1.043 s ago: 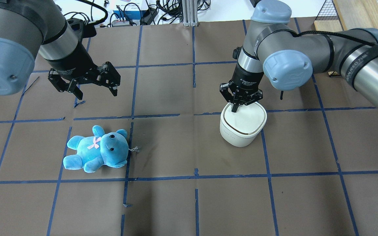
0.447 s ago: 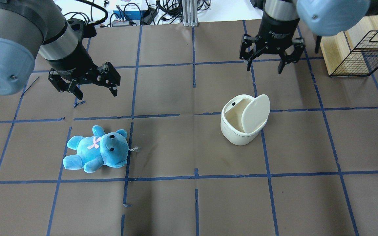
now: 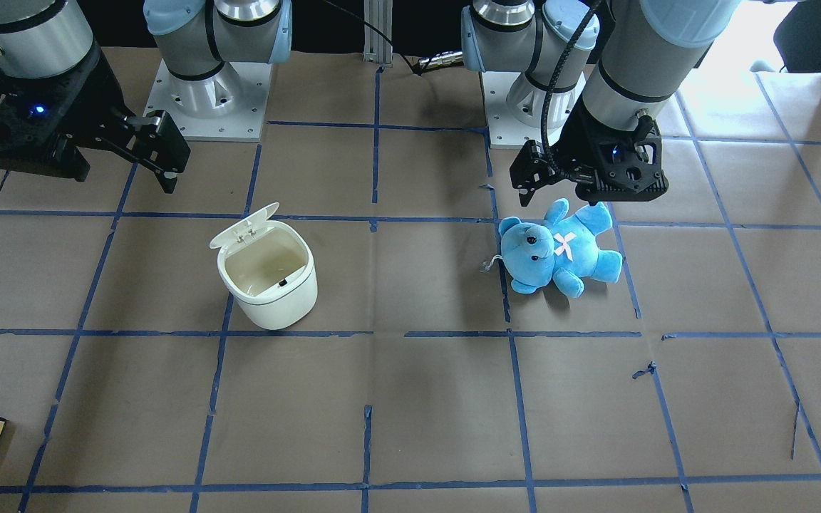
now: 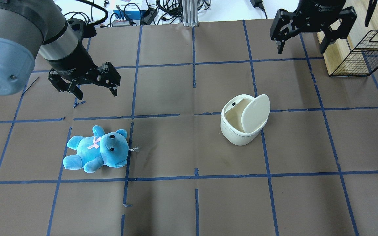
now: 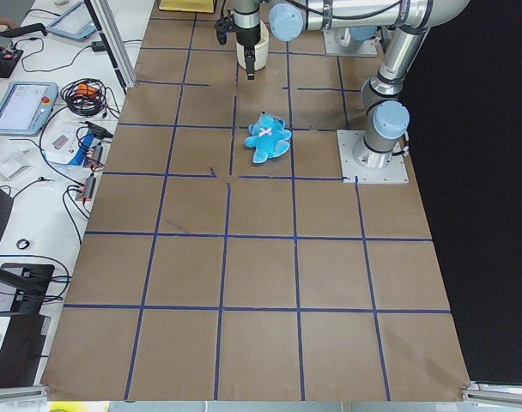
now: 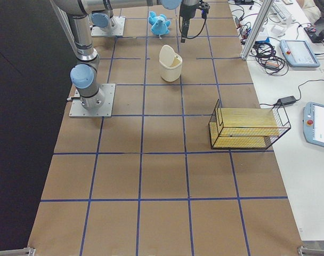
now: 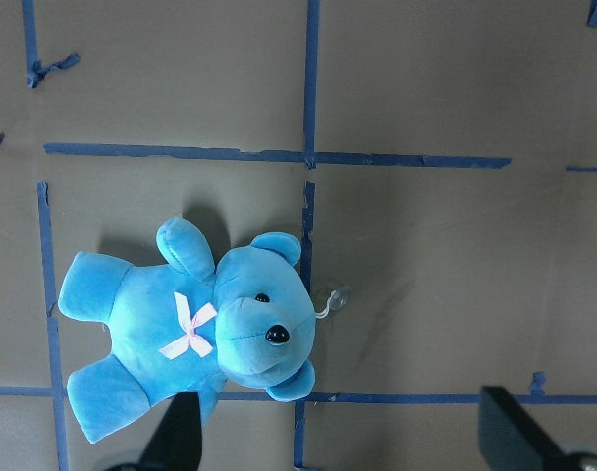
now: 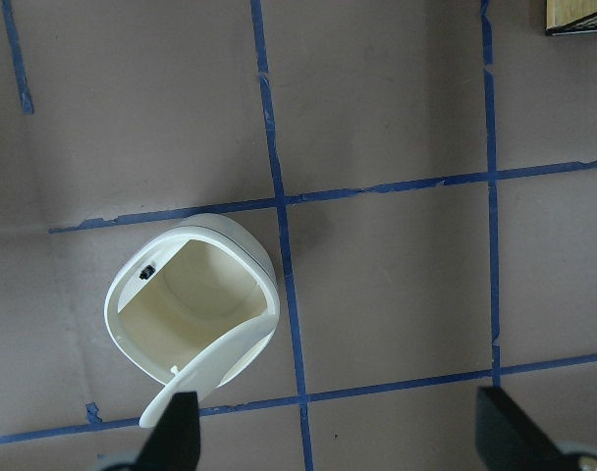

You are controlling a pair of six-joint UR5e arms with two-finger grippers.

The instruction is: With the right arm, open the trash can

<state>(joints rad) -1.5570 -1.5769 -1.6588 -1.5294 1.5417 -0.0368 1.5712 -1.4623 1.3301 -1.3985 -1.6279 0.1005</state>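
The right wrist view looks straight into the cream inside of the trash can (image 8: 244,245), its lid (image 8: 220,358) standing open; in the overhead view that lid hides part of it. The can sits right of centre on the brown, blue-taped worktop (image 4: 176,203). The right pincer (image 4: 301,49) hangs wide and empty, well apart from it, beside a wire basket (image 4: 356,55). The left pincer (image 4: 97,94), also wide, hovers near a blue teddy (image 4: 94,152). Cables (image 4: 172,8) crowd the far edge.

Taped brown table (image 4: 182,203), trash can (image 4: 233,133), teddy (image 4: 97,150), wire basket (image 4: 353,64)
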